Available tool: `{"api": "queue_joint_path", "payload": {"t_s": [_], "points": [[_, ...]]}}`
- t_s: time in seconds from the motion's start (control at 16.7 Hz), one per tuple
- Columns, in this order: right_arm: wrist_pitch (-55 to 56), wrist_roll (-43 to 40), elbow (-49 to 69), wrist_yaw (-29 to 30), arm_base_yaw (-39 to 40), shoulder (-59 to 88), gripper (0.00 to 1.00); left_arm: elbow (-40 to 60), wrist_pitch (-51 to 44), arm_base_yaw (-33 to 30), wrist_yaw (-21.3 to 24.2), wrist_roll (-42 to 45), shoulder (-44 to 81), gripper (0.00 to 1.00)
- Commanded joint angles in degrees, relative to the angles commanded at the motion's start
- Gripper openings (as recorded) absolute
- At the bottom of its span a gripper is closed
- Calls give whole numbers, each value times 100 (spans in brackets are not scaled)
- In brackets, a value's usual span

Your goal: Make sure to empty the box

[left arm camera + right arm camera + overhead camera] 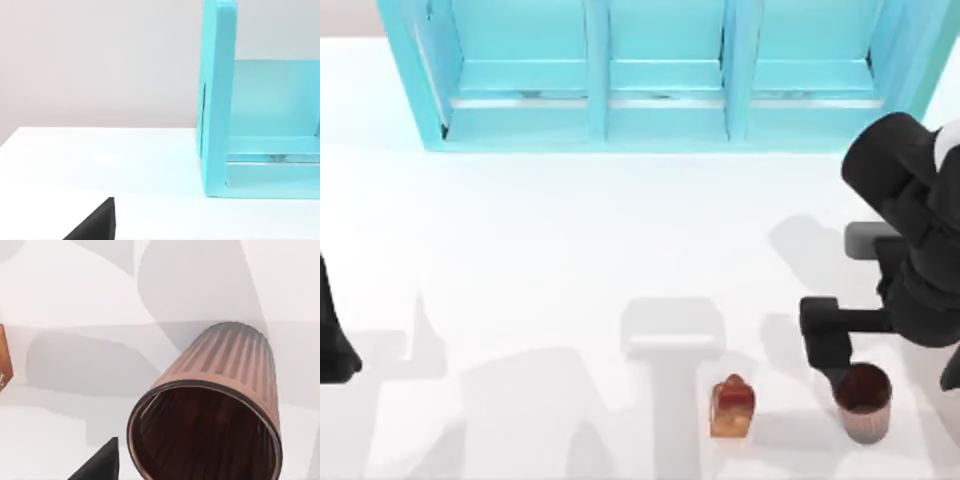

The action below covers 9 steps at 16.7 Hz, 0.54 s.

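Ribbed red-brown cup (pixel 210 415) upright on white bench (pixel 570 260) beside orange-brown item (pixel 732 407), right gripper (pixel 832 345) just above it, jaws state unclear, left arm (pixel 335 340) parked at left edge.

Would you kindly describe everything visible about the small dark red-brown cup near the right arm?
The cup is small, dark red-brown and ribbed down its outside, with a thin dark rim and a darker, seemingly empty inside. It stands upright on the white table near the front right, apart from the small orange-brown item at its left. The right gripper hovers just behind it, not visibly touching.
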Motion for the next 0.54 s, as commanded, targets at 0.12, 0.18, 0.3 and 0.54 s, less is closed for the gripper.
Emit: {"api": "queue_joint_path", "payload": {"t_s": [0.12, 0.18, 0.3, 0.54], "points": [[-552, -68, 541, -38, -47, -133, 100, 0, 0, 0, 0, 0, 0, 100], [-822, -77, 753, -9, -49, -168, 100, 0, 0, 0, 0, 0, 0, 100], [-1257, -73, 1002, 173, -22, -283, 100, 0, 0, 0, 0, 0, 0, 100], [-1605, -52, 965, 508, 53, -584, 100, 0, 0, 0, 0, 0, 0, 100]]}}
